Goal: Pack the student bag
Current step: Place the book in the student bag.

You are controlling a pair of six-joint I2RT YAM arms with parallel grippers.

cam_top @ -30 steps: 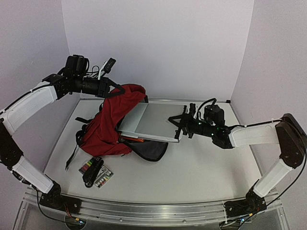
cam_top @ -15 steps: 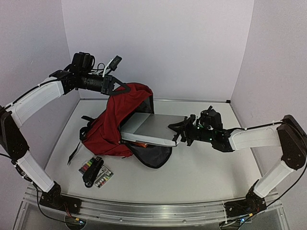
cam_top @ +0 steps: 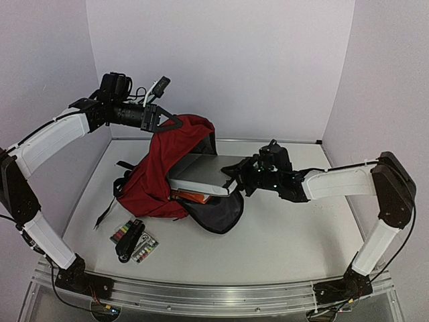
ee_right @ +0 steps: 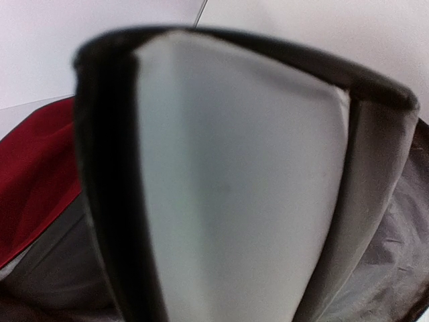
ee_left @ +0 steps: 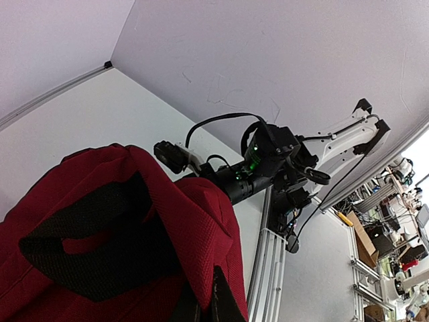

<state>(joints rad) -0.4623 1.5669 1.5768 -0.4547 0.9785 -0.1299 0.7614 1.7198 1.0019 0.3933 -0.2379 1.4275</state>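
The left arm point(cam_top: 50, 141) arches high and reaches right, jaws shut tight on the top of the bag point(cam_top: 157, 178), which sits left of centre on the worktop point(cam_top: 288, 228). The right arm point(cam_top: 335, 181) stretches low leftward, jaws clamped on a grey slab point(cam_top: 201, 173) that pokes into the bag's mouth

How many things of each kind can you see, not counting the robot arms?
Red backpack: 1
Grey binder: 1
Orange item under the binder: 1
Coloured pen packs: 2
Small black item: 1
Total: 6
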